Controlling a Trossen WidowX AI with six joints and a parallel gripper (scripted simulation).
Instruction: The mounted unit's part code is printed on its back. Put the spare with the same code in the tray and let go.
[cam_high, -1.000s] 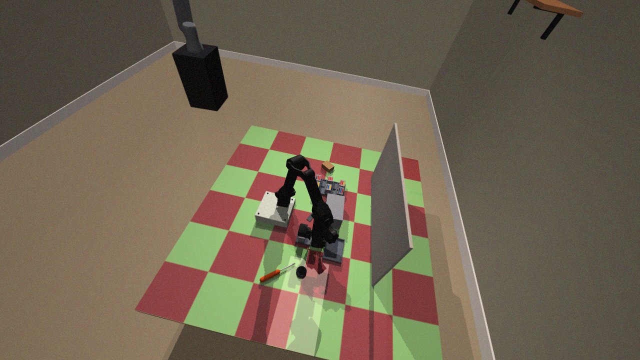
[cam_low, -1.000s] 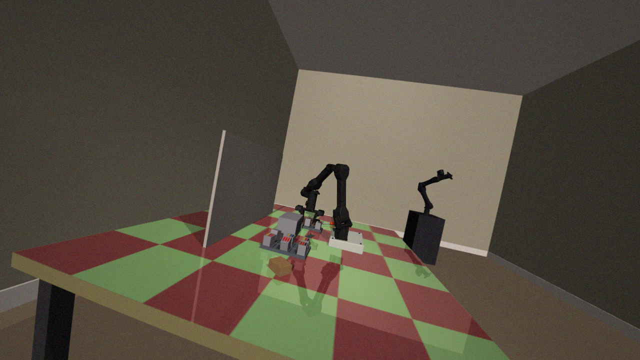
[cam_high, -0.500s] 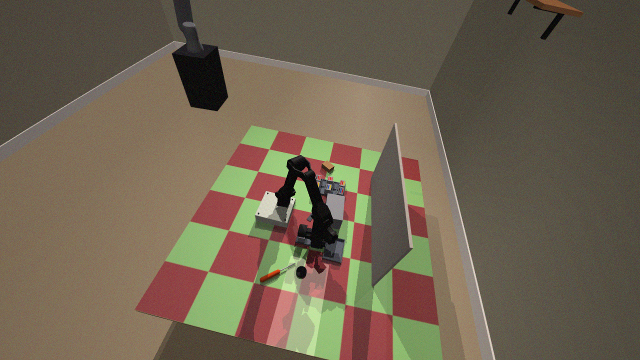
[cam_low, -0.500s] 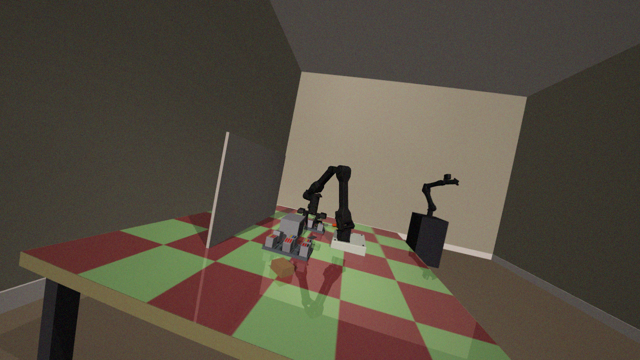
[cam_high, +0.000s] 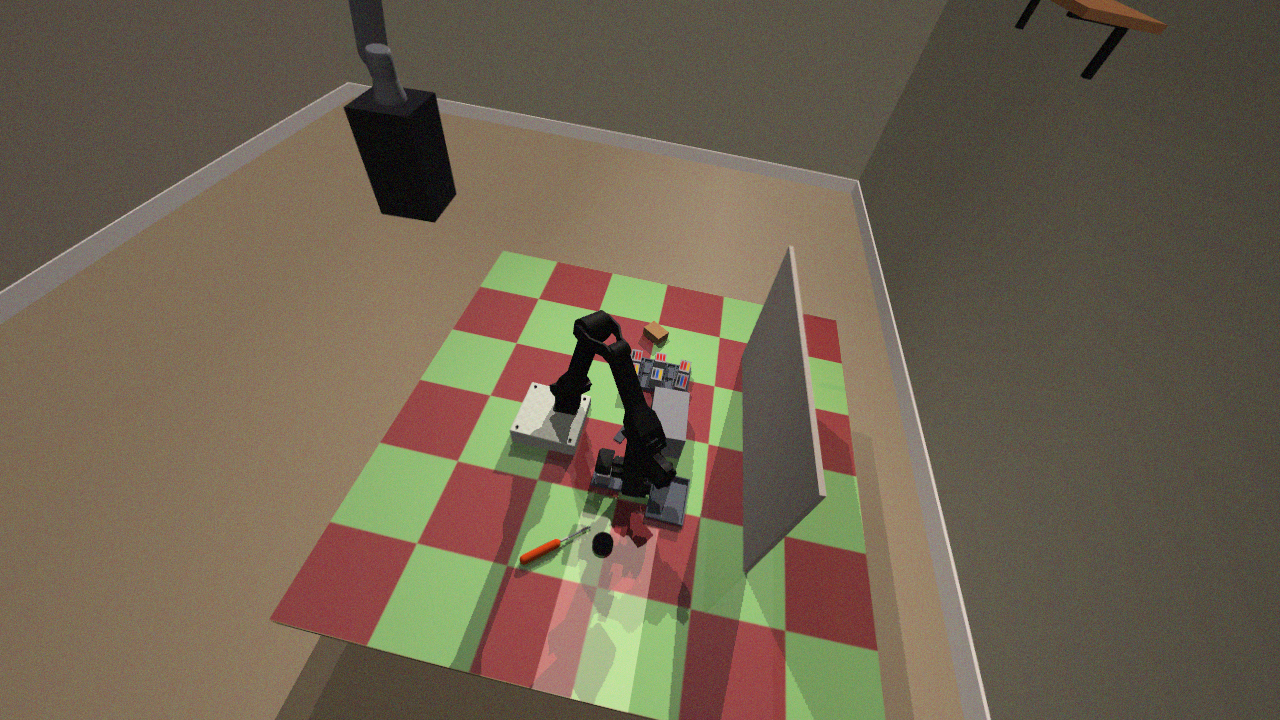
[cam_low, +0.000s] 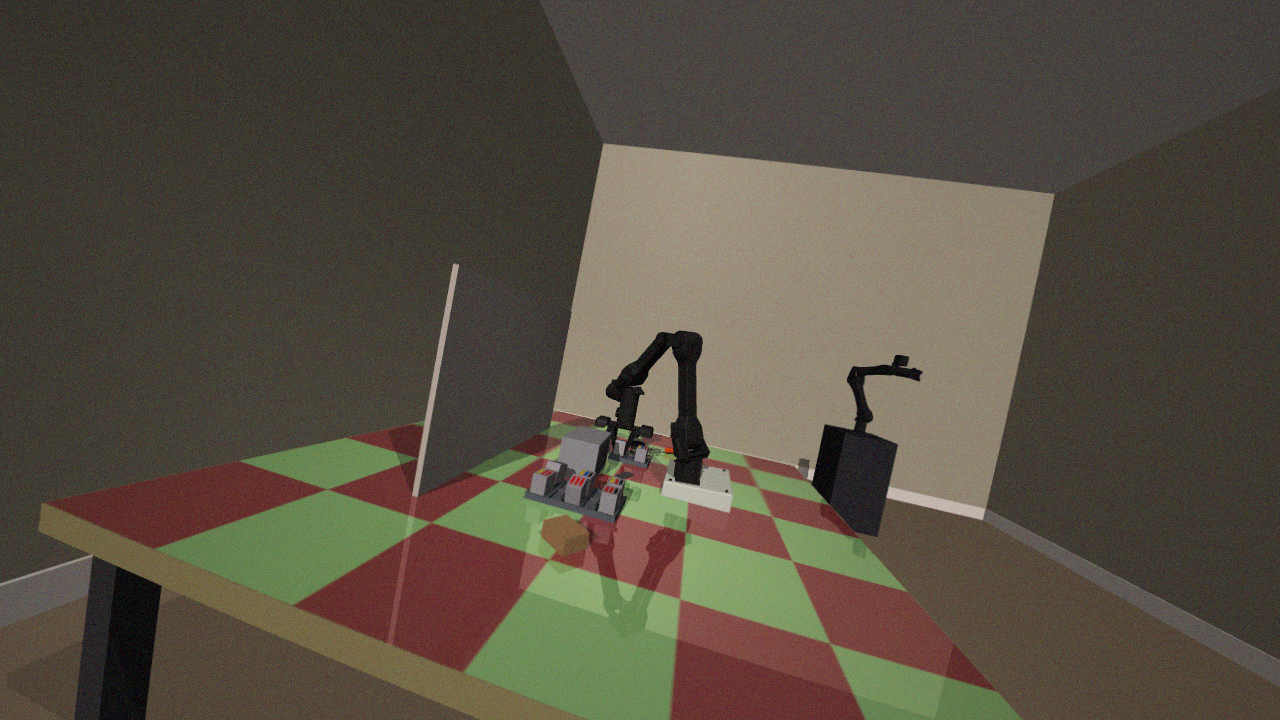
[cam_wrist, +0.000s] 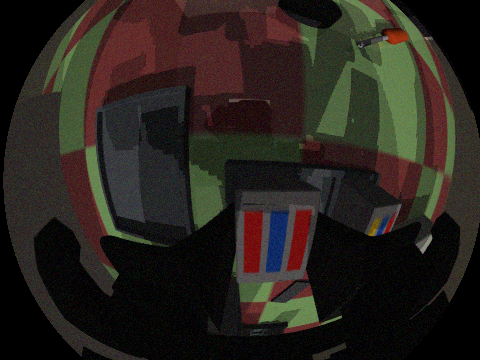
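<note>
One spare (cam_wrist: 275, 239), w/ red-blue-red stripes, sits clamped between the fingers; they're closed on its sides, not fully shut. It's at desk level or barely off it, can't tell which. Tray (cam_wrist: 148, 163) lies just left of the fingers in the wrist view, dark w/ a raised rim, nothing in it that I can see. A 2nd spare (cam_wrist: 374, 215) w/ yellow in its stripes sits just right of the fingers, close to the held one.

To do this step well, I'd say: lift straight up first so the neighbour on the right isn't dragged, clear the tray rim, shift left, lower till the spare bottoms out inside, then open. Whether this code matches the mounted unit (cam_low: 584, 447) can't be checked from here; its back isn't shown.
</note>
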